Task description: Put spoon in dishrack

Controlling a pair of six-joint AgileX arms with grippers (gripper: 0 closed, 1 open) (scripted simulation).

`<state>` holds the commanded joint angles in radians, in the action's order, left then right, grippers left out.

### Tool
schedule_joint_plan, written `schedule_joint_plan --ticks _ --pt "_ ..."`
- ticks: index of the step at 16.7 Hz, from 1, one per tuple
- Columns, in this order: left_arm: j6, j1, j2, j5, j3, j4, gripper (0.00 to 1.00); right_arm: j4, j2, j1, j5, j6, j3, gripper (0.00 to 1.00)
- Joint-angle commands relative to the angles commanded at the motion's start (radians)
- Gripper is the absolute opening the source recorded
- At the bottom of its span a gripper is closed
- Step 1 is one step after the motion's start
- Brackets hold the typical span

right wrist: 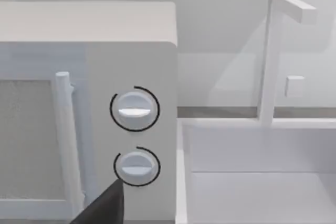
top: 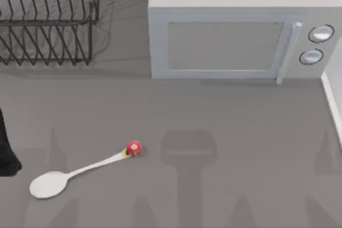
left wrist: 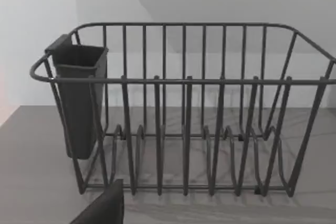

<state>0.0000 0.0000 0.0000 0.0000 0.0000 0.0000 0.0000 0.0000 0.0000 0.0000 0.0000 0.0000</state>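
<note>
The spoon (top: 80, 170) lies flat on the grey table (top: 224, 132) near its front left, bowl toward the left. The left arm (top: 6, 150) sits at the left edge; I cannot tell how its fingers stand. Farther back stand the dishrack (top: 48, 20) and microwave (top: 240, 30).
</note>
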Motion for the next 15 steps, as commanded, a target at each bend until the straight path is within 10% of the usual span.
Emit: schedule_joint_plan --ticks 7,15 --pt "0.071 -0.056 0.158 0.003 0.142 -0.112 1.0 0.0 0.0 0.0 0.0 0.0 0.0 1.0" --pt "0.328 -0.244 0.881 0.0 0.621 -0.532 1.0 0.0 0.0 0.0 0.0 0.0 0.0 1.0"
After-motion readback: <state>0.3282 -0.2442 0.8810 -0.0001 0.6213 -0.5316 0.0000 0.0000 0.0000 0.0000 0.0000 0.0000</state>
